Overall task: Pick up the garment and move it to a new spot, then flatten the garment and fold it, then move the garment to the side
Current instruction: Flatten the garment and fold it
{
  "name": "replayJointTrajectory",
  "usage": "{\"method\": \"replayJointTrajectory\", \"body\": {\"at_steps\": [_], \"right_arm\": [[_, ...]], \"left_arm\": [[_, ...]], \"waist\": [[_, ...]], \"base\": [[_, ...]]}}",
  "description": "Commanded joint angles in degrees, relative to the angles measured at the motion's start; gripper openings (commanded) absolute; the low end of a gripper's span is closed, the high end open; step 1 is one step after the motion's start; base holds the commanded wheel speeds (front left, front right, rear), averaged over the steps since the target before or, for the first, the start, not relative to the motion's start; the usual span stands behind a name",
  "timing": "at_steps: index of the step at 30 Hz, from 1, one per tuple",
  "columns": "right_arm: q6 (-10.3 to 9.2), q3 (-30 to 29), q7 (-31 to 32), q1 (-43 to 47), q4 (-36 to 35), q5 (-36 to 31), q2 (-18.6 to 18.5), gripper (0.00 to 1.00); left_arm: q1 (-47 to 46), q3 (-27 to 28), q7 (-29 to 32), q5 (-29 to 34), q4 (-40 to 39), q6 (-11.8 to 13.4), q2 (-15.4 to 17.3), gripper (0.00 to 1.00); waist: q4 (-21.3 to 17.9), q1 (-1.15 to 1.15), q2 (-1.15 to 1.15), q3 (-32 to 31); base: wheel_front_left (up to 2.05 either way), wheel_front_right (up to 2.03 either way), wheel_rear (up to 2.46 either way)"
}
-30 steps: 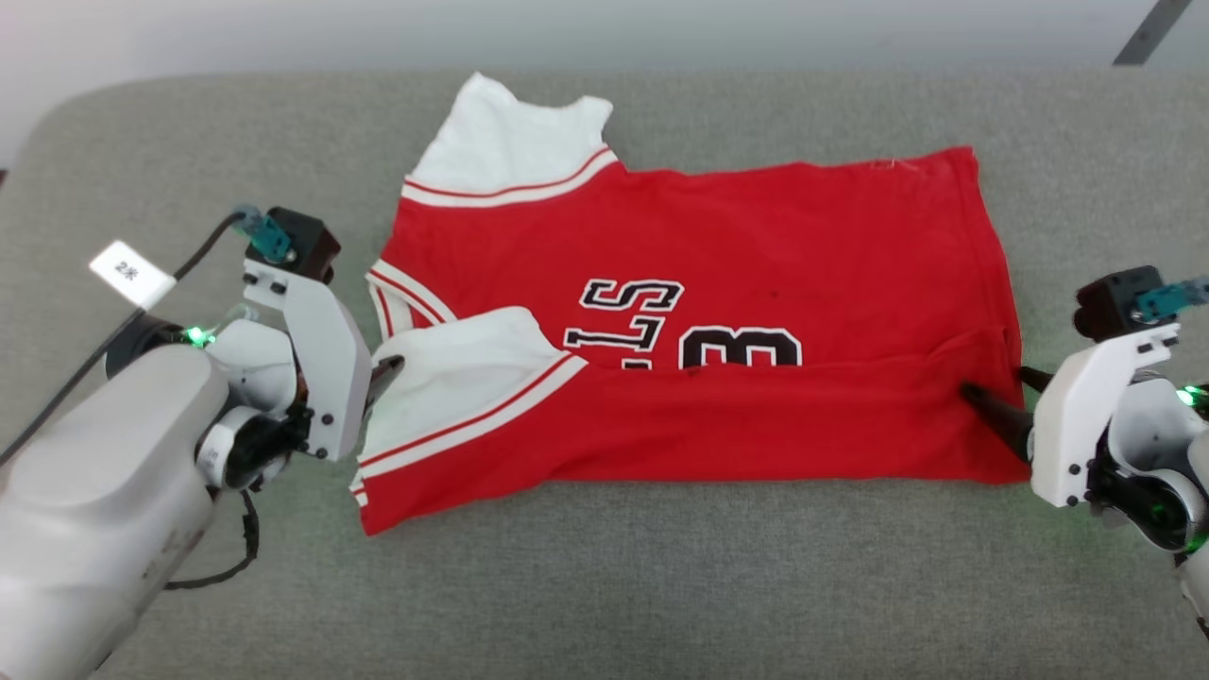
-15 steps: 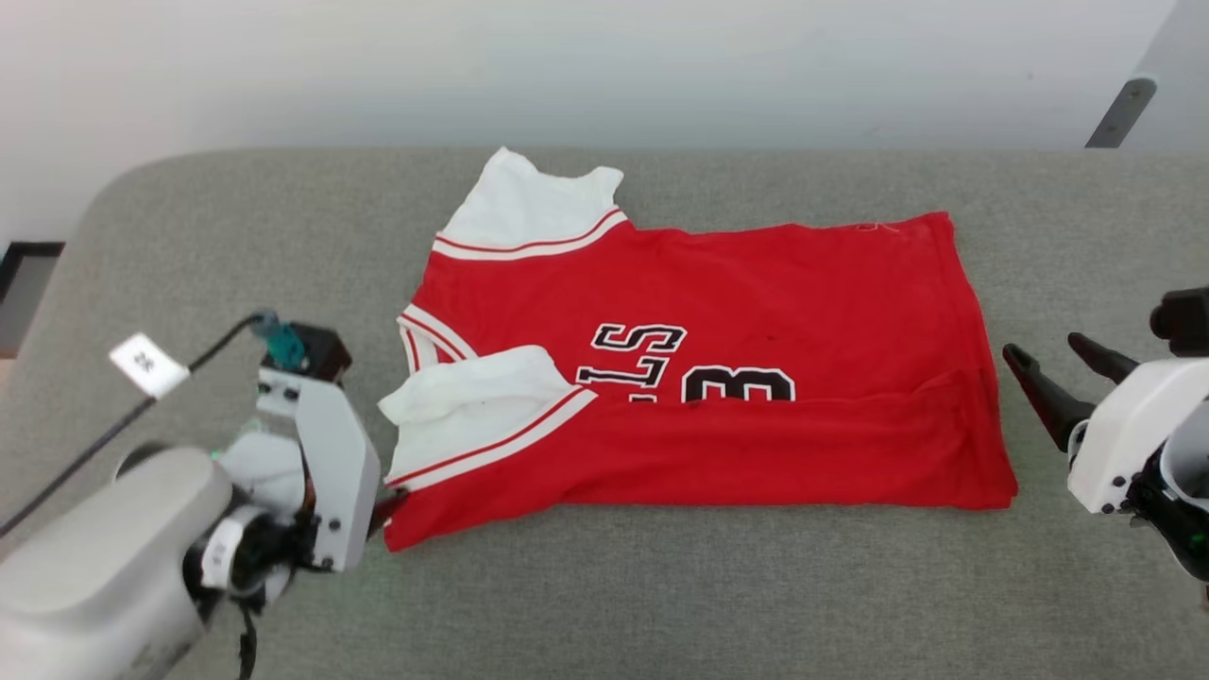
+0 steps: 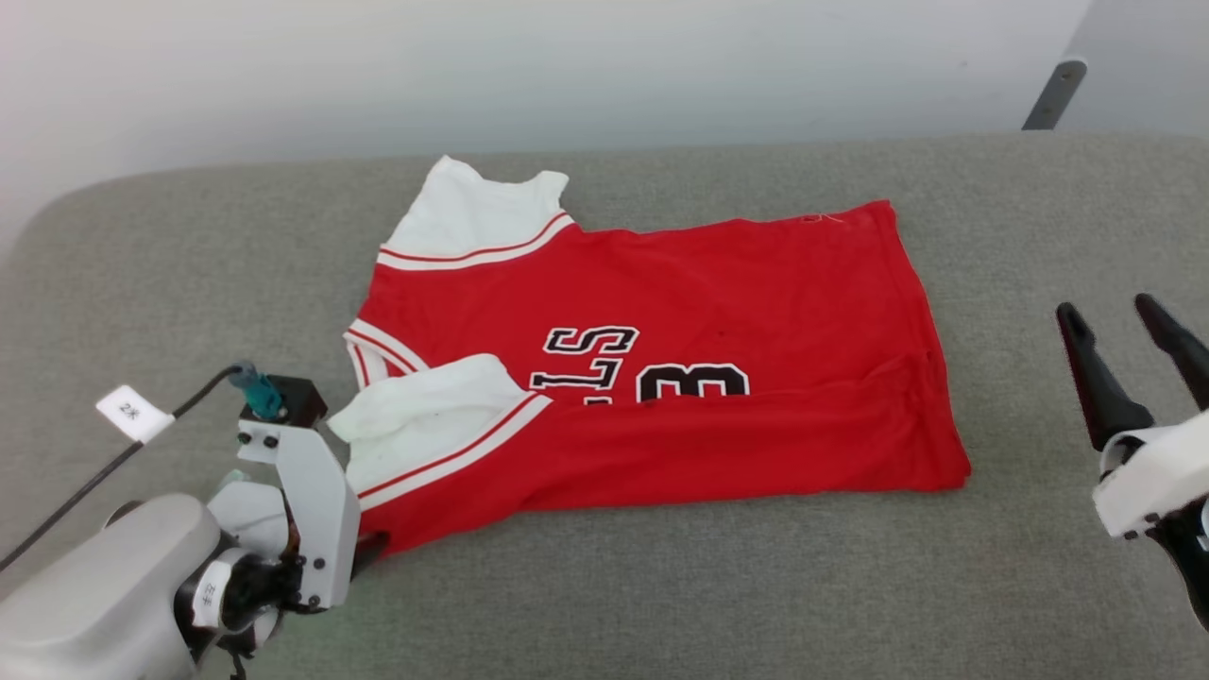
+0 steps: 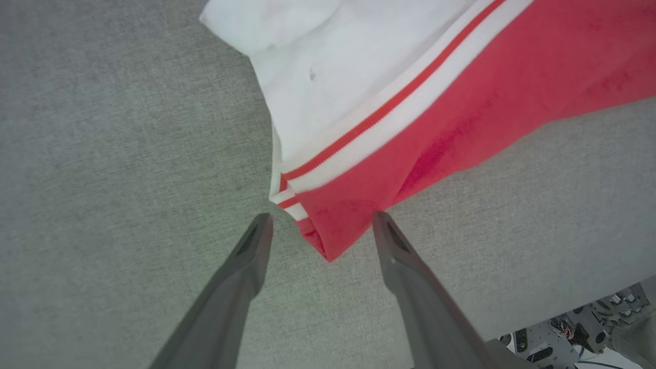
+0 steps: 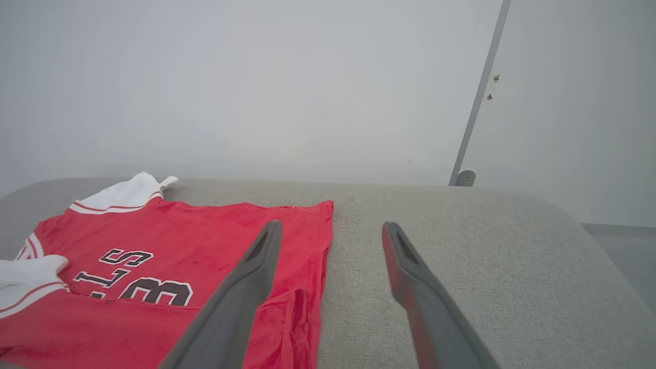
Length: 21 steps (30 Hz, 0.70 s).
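Both arms had just let go. A second earlier the left gripper (image 4: pixel 322 218) was in at the white sleeve (image 3: pixel 425 416) and the right gripper (image 3: pixel 1107 310) had its tips on the hem end. By now the right one had drawn back to about 3 o'clock of the garment (image 3: pixel 661 312), well apart from it, jaws wide and holding nothing. The left one sat at 7 o'clock, jaws equally wide, straddling the near corner without pinching it.

To my eye that meant the first lengthwise fold was laid down and released, with more folding and the move aside not yet done.

The garment lay mid-worktop, a soft red knit with a slightly fuzzy nap. Its near edge was doubled over, hiding the lower half of the black lettering (image 3: pixel 642 364). The sleeve ends were white, with thin ribbed red-and-white trim. The worktop (image 3: pixel 661 586) was covered in coarse grey weave, padded, with rounded corners.
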Motion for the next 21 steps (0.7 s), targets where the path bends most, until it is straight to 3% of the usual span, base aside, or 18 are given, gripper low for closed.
{"method": "replayJointTrajectory", "body": {"at_steps": [1,11,12,13,14,21], "right_arm": [[-0.06,-1.5,-0.6,1.4,-2.1,-1.2,1.0,1.0],[-0.06,-7.0,1.9,8.8,-10.9,-5.5,7.9,1.0],[-0.06,-7.0,2.4,8.9,-11.0,-5.1,8.1,1.0],[-0.06,-6.9,3.1,9.0,-10.9,-4.7,8.2,1.0],[-0.06,-6.4,4.2,9.2,-10.6,-4.4,8.2,1.0],[-0.05,-3.8,11.5,6.5,-6.1,-2.0,7.0,1.0]], "left_arm": [[0.6,0.3,-0.7,-0.2,0.8,-0.5,-0.4,1.0],[0.5,0.8,-2.0,-1.9,10.1,-3.2,-3.7,1.0],[0.5,0.9,-2.1,-2.3,10.8,-3.5,-4.2,0.8],[0.4,1.0,-2.0,-2.4,11.5,-4.1,-4.7,0.16],[0.2,0.9,-1.8,-2.6,12.2,-4.4,-5.0,0.0],[-2.1,0.6,-2.2,-1.5,14.5,-6.7,-6.6,0.0]], "waist": [[-0.9,0.0,0.0,0.8],[-2.2,0.0,0.0,3.1],[-2.3,0.0,0.0,3.3],[-2.4,0.0,0.0,3.5],[-2.4,0.0,0.0,3.7],[-1.7,0.0,0.0,4.6]], "base": [[0.0,0.0,0.0],[0.0,0.0,0.0],[0.0,0.0,0.0],[0.0,0.0,0.0],[0.0,0.0,0.0],[0.0,0.0,0.0]]}}
